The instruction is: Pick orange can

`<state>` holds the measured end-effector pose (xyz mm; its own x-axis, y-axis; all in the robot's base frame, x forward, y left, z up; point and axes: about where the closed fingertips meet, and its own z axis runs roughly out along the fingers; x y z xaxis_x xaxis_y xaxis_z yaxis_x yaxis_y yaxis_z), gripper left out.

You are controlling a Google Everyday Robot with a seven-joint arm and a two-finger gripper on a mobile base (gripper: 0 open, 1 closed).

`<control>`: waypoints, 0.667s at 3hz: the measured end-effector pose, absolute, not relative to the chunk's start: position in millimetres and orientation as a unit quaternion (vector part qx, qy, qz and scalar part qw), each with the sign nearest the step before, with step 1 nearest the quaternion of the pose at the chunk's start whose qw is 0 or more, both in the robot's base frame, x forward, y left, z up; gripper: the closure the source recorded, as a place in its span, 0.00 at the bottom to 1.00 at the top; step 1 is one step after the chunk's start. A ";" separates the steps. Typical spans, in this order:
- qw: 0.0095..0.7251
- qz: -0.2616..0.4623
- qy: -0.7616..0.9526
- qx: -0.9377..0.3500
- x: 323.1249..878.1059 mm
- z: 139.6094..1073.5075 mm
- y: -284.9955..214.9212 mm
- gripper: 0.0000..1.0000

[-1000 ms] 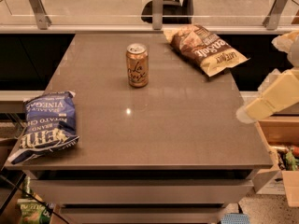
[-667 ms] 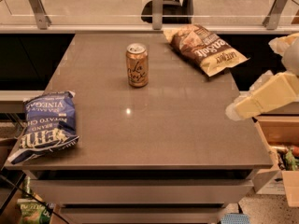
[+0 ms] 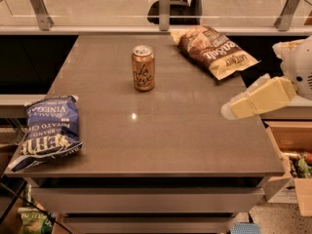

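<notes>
The orange can (image 3: 143, 68) stands upright on the grey-brown table (image 3: 161, 135), toward the back and left of centre. It has dark cursive lettering and a silver top. My gripper (image 3: 234, 108) reaches in from the right edge of the view, with cream-coloured fingers (image 3: 258, 99) over the table's right side. It is well to the right of the can and nearer to me, with nothing in it.
A brown chip bag (image 3: 212, 48) lies at the back right of the table. A blue chip bag (image 3: 48, 130) hangs over the left front edge. A glass railing (image 3: 97, 9) runs behind the table. A cardboard box (image 3: 292, 155) stands on the floor at the right.
My gripper has moved left from the right edge, further in over the table's right side. The can and both bags have not moved.
</notes>
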<state>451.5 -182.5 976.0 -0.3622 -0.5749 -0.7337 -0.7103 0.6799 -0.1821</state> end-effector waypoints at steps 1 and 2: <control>0.409 0.083 0.820 -0.391 451.2 977.2 -182.5 0.00; 0.425 0.089 0.814 -0.386 453.7 974.4 -175.0 0.00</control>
<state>453.7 -175.0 974.4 -0.3405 -0.5527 -0.7607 -0.7044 0.6858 -0.1830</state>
